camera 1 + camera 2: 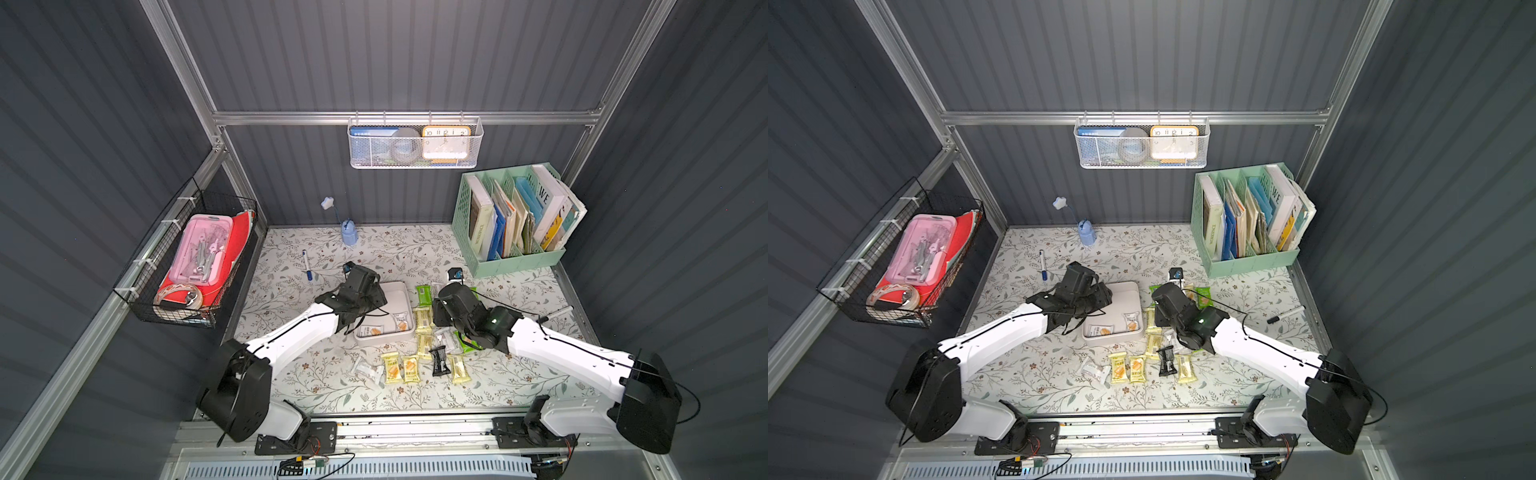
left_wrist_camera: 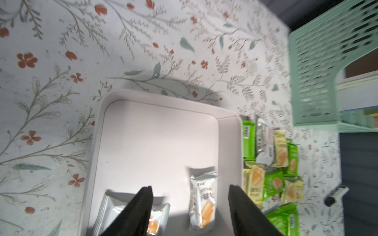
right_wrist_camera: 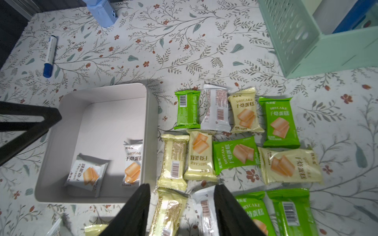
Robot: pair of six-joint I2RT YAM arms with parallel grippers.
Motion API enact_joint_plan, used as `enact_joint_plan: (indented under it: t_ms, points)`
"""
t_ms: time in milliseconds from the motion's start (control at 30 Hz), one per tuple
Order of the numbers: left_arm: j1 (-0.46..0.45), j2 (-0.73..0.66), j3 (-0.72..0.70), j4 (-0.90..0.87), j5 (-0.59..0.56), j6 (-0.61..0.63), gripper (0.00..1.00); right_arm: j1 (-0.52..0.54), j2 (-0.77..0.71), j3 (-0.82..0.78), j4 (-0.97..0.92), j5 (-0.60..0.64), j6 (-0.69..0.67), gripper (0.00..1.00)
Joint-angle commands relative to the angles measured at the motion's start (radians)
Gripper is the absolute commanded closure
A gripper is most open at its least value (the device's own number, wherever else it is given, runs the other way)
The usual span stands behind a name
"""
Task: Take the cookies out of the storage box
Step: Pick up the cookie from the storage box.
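The storage box (image 1: 395,284) is a shallow white plastic tray, squarish w/ rounded corners and smooth low walls. It sits approx mid-table (image 1: 498,386) on the floral-print cover, a bit toward the left edge. Two cookies (image 3: 88,175) lie flat inside at its near end, apart from each other. Both are glossy white foil pkts w/ crimped ends and a tan biscuit print. The other cookies lie on the table: green, pale yellow and white pkts in rough rows just beside the box's right wall, w/ more toward the near edge.

The left pincer (image 2: 190,190) has matte black ribbed fingers (image 2: 141,208) spread apart and holds nothing. It is over the box's near end, and one white pkt lies between the fingers, clear of both. The right pincer (image 3: 182,188) is likewise spread and empty, above a pale yellow and a white pkt just outside the right wall.

Only the top views show the black pkt (image 1: 439,360) in the near-edge group; there the wrists hide both pincers. Only the wrist views give the print: "DRYCAKE", plus barcodes on flipped pkts. A mint-green slotted file holder (image 1: 511,257) stands at the far right corner. The right wrist view shows a blue-capped marker (image 3: 49,55), and the left wrist view a black-capped marker (image 2: 335,196).
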Motion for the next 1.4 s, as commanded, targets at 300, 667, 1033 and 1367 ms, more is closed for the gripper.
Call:
enact_joint_plan:
  t_ms: [300,667,1033,1367]
  points:
    - [-0.007,0.109,0.128,-0.240,0.267,0.194,0.39,-0.017,-0.070,0.069,-0.228,0.074,0.192,0.45]
    - [-0.006,0.237,0.175,-0.200,0.354,0.168,0.35,-0.079,-0.103,0.108,-0.270,0.011,0.157,0.45]
    - [-0.008,0.333,0.217,-0.159,0.366,0.145,0.49,-0.135,-0.180,0.051,-0.238,-0.045,0.130,0.46]
    - [-0.008,0.404,0.253,-0.158,0.364,0.131,0.64,-0.141,-0.214,0.050,-0.268,-0.068,0.141,0.47]
